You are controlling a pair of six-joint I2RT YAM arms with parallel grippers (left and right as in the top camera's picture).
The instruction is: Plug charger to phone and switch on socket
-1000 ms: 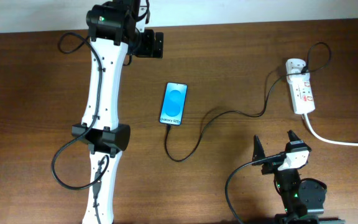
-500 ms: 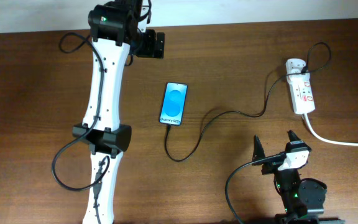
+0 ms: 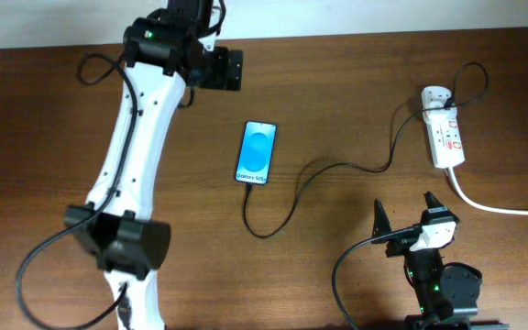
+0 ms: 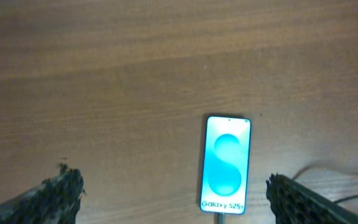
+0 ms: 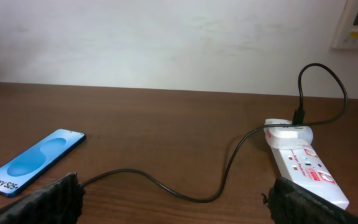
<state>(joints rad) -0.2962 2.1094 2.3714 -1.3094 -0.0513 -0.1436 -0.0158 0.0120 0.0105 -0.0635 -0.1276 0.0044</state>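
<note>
Phone (image 4: 227,164): flat on the table (image 3: 44,137), screen up, seen between the left pincer's fingertips and touching neither; ahead-left of the right pincer, well apart.
Phone writing: "Galaxy S25+" reads clean, under a darker oval on pale blue.
Charger (image 3: 319,174): black cable meets the phone's lettered end, loops across the wood and climbs to the white adapter (image 3: 436,95).
Hard to tell: whether the tip is fully seated, because the left wrist view cuts it off at the frame's bottom edge.
Socket (image 3: 446,137): ahead-right of the right pincer, well apart, with the adapter at its far end. It has red markings, but the print is too small to read and the switch position is unclear.
Cord (image 3: 493,207): thick, white, leaves the socket's near end and runs out of frame.
Left pincer (image 4: 174,182): spread wide, holding nothing, only its fingertips in view.
Right pincer (image 3: 405,213): spread wide, empty.
</note>
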